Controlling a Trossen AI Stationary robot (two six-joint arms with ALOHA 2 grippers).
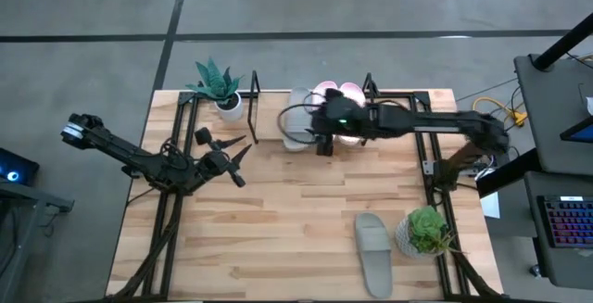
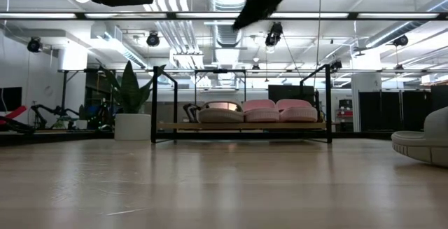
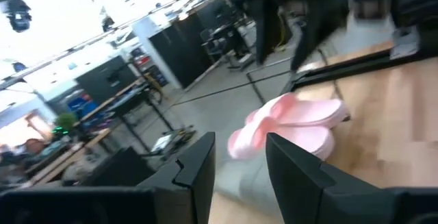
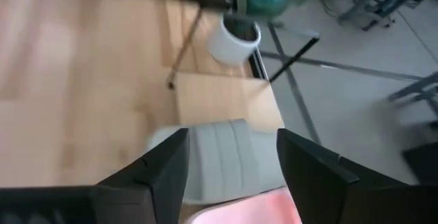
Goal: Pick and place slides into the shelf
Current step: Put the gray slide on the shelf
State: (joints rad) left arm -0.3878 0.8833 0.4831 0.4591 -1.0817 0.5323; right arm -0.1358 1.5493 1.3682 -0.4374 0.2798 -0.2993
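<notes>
Three slides sit on the shelf (image 2: pixel 241 125) at mid-frame in the low view: a grey-green slide (image 2: pixel 220 112) and two pink slides (image 2: pixel 278 110). One more grey-green slide (image 1: pixel 374 251) lies at the lower right of the high view, beside a potted plant (image 1: pixel 423 230). The right gripper (image 1: pixel 321 141), fingers spread and empty, hovers over the shelf; dropping low, it could nudge the shelved pairs. The left gripper (image 1: pixel 239 159) waits open at centre left. The arm hides most of the shelf from above

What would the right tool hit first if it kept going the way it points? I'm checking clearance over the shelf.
Probably the grey-green slide on the shelf: it lies between the right tool's open fingers, though depth is unclear.
</notes>
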